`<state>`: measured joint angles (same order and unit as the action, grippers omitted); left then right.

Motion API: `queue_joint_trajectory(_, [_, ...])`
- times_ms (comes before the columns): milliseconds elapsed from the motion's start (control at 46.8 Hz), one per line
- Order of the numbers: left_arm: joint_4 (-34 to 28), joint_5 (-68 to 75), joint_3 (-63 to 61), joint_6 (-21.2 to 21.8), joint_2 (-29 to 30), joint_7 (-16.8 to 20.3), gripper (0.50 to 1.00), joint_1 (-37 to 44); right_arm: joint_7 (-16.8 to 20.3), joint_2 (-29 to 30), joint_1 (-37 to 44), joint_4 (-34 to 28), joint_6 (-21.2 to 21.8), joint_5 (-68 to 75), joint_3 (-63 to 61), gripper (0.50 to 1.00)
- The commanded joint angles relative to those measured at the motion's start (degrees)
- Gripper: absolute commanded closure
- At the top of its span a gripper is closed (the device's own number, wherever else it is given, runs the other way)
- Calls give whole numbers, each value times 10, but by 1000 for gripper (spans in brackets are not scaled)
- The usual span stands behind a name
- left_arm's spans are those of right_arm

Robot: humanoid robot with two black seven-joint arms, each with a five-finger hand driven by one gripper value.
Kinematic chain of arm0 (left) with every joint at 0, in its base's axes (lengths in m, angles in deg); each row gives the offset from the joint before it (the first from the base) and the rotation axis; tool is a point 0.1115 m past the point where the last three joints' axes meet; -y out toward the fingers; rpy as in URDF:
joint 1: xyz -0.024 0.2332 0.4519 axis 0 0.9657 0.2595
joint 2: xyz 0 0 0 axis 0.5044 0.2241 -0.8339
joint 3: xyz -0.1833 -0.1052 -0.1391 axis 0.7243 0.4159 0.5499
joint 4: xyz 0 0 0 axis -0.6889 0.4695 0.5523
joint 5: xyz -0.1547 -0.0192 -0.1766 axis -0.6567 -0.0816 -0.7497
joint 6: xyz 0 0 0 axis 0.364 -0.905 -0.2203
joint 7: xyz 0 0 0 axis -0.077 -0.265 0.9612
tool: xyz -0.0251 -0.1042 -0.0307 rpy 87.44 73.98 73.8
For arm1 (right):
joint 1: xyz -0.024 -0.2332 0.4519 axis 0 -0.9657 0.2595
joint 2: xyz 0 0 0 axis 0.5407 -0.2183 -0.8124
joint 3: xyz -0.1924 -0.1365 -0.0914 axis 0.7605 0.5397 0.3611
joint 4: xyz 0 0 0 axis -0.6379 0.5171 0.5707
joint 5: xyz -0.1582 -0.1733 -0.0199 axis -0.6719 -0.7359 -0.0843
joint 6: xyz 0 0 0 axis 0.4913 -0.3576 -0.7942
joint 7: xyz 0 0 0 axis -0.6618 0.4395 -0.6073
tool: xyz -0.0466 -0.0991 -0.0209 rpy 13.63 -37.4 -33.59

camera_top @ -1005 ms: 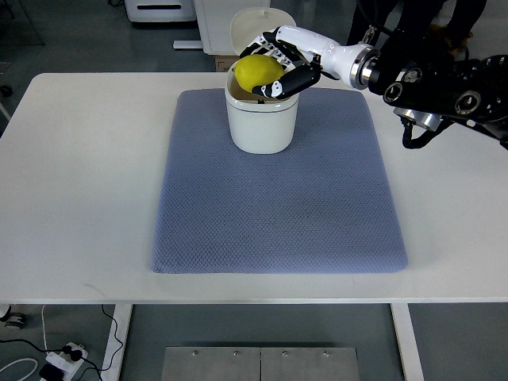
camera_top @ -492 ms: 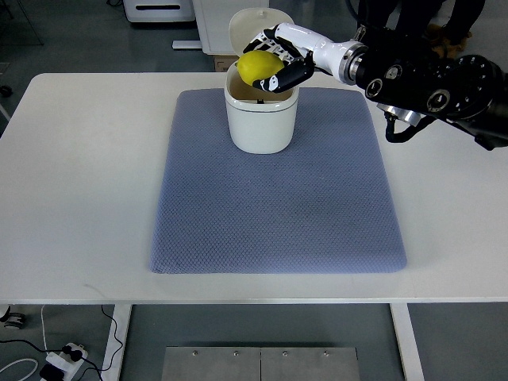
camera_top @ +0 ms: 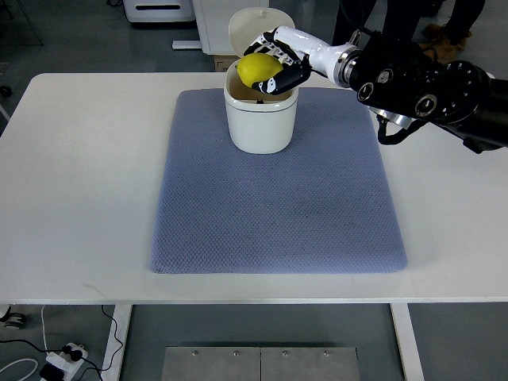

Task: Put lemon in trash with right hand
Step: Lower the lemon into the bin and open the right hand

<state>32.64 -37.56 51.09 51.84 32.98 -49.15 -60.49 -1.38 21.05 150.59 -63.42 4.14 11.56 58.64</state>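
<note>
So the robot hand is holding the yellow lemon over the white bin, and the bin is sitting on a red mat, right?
Not quite. The mat is blue-grey, not red, as the top view shows. The rest holds: the right robot hand grips the yellow lemon over the open white bin, which sits on that mat.

A white cylindrical trash bin point(camera_top: 261, 119) stood on the far middle part of a grey-blue quilted mat point(camera_top: 278, 198), which lay on a white table point(camera_top: 71, 182). The round yellow lemon point(camera_top: 255, 69), held in the white-and-black right hand point(camera_top: 274, 65), was above the bin's open mouth.

1 steep overhead view, side opposite the robot
</note>
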Motion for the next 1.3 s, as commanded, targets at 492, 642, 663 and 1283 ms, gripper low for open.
queue_joint_trajectory(492, [0, 0, 0, 0, 0, -1, 500, 0, 3, 1, -9, 14, -1, -1, -1, 697])
queue_joint_trajectory(642, [0, 0, 0, -1, 0, 0, 500, 0, 9, 1, -9, 16, -1, -1, -1, 657])
queue_joint_trajectory(663, [0, 0, 0, 0, 0, 0, 500, 0, 9, 1, -9, 16, -1, -1, -1, 649])
queue_joint_trajectory(1283, [0, 0, 0, 0, 0, 0, 500, 0, 9, -4, -6, 10, 6, -3, 14, 500])
